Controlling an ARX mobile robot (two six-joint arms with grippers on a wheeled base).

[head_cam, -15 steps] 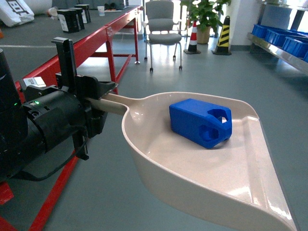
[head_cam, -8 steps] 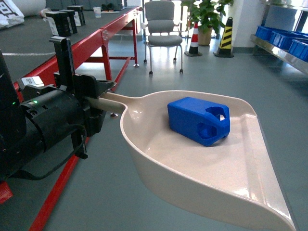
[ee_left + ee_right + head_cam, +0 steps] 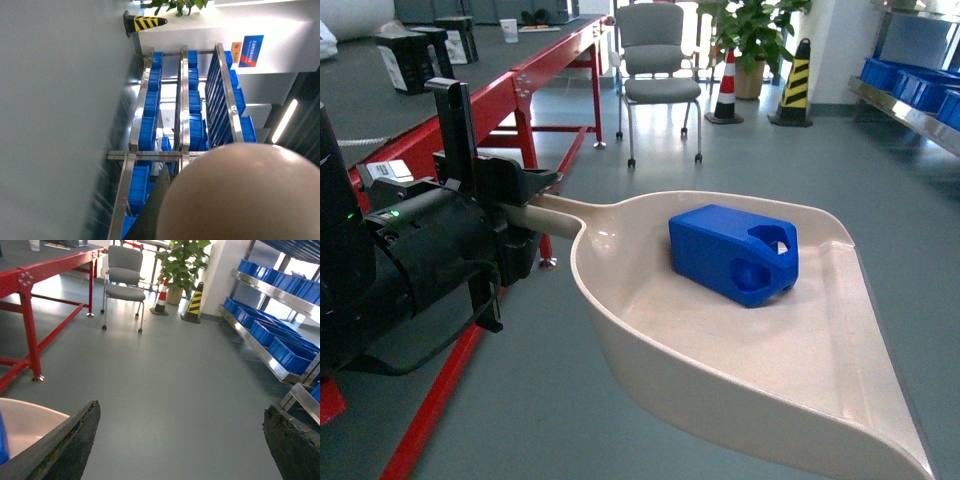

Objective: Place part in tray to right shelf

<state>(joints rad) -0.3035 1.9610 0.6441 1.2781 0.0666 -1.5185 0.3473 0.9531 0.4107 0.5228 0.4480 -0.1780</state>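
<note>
Part rides in the tray, held level.
The left gripper [image 3: 525, 205] clamps the tray [image 3: 820, 400] handle; the part [image 3: 733, 253] lies inside. The right gripper [image 3: 182, 440] fingers gape, holding nothing.

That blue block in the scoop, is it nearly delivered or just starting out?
Loaded: the blue block sits in the beige tray. In hand: the left end effector grips the tray's handle, holding it above the floor. Left: the steel shelf with blue crates stands off to the right, so the approach and drop-off remain.
</note>
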